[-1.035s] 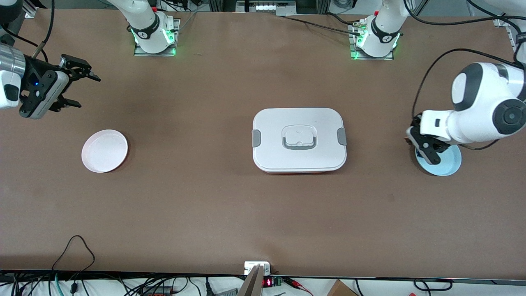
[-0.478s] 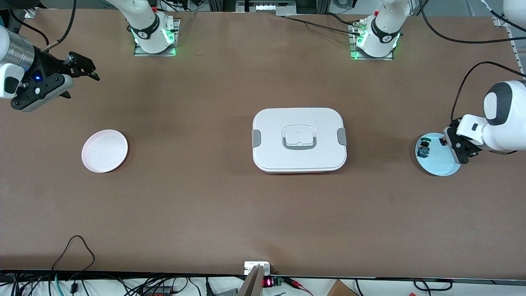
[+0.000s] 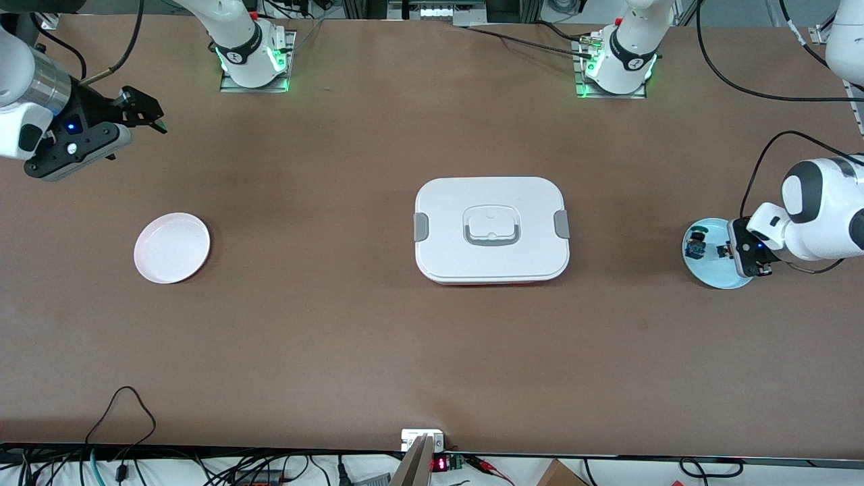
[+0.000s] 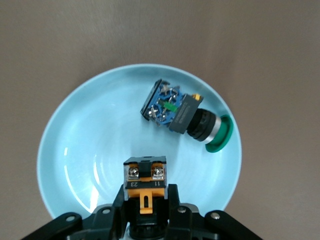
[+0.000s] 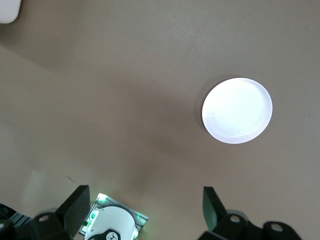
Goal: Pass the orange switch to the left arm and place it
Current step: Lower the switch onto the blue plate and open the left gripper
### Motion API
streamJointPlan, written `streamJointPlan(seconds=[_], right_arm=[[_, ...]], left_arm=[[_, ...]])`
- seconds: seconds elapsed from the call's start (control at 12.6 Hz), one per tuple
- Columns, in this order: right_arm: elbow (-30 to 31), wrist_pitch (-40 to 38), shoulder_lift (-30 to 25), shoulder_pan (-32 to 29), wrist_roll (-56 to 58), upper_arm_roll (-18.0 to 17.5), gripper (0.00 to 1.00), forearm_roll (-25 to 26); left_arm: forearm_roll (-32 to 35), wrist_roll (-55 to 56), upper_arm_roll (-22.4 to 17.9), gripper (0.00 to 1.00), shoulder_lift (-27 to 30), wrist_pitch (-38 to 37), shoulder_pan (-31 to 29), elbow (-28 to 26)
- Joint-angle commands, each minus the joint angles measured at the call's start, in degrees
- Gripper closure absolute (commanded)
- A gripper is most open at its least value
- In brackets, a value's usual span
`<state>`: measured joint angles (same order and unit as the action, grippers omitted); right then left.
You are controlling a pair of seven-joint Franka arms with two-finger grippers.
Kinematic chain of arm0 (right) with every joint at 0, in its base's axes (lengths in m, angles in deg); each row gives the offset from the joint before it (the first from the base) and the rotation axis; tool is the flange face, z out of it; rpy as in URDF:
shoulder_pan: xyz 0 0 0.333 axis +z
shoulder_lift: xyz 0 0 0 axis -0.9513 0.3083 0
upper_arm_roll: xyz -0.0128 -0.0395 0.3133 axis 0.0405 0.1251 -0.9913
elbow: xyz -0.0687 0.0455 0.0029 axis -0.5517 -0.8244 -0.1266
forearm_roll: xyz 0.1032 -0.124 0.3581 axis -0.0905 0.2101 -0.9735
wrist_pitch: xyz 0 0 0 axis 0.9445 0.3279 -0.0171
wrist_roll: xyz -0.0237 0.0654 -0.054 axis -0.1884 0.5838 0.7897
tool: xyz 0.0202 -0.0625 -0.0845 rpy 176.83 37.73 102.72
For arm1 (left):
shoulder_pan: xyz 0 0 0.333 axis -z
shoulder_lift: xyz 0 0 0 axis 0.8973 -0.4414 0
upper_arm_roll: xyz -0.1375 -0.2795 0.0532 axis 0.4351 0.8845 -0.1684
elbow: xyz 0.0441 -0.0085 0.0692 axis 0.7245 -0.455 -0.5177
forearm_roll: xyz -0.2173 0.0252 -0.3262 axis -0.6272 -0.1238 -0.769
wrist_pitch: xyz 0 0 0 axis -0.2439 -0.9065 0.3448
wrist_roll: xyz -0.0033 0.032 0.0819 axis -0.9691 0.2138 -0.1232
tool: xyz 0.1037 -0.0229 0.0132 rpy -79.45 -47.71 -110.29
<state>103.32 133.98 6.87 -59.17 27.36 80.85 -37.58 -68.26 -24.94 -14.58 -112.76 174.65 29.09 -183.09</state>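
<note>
Robotics lab: two arm bases (image 3: 253, 57) bolted to a brown table (image 3: 337, 337), loose cables (image 3: 121, 418) and electronics along its edge.

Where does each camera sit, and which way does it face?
Front view: high across the table, facing both arms' bases; shows the box, left tool, right tool.
Left wrist view: on the left wrist, looking down at the blue plate; its tool grips the orange switch.
Right wrist view: looking down at the white plate; open fingertips show.
Each plate appears in front view too.
</note>
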Motion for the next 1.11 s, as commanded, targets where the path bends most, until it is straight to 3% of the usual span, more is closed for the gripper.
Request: streamJointPlan(seconds=[0.0,0.24,0.32,0.4,0.48,0.8,1.03], right_arm=[[-0.52,1.83,-0.46,0.23,-7.14,-0.05,0.0,1.11],[-0.61,8.15,0.06,0.4,-19.1,-0.13,0.0,1.71],[-0.61,9.39,1.63,1.19,-19.57,-0.22,0.0,1.8],[-0.78,9.58,2.69,2.15,-19.48,-0.14,0.0,1.89],[-0.96,10.28,2.88,2.16,-19.57,-0.14,0.0,1.72],[-0.52,10.28,2.88,1.63,-17.47,0.3,0.0,1.28],[-0.52,10.81,2.88,-0.63,-17.46,0.04,0.0,0.84]], left_arm=[[1.58,-3.27,1.09,0.87,-1.47,1.22,-1.06,0.78],[1.49,-5.21,1.27,0.82,-1.47,1.39,-1.06,0.95],[1.41,-5.21,1.35,0.7,-1.56,1.48,-1.06,0.95],[1.14,-5.21,1.61,0.16,-1.56,1.48,-1.32,1.04],[0.79,-5.48,2.23,0.0,-1.38,1.22,-1.24,1.22],[0.79,-5.39,3.64,0.0,-0.33,0.08,-1.32,1.83],[0.61,-3.3,7.14,0.0,4.4,-9.02,-1.15,3.84]])
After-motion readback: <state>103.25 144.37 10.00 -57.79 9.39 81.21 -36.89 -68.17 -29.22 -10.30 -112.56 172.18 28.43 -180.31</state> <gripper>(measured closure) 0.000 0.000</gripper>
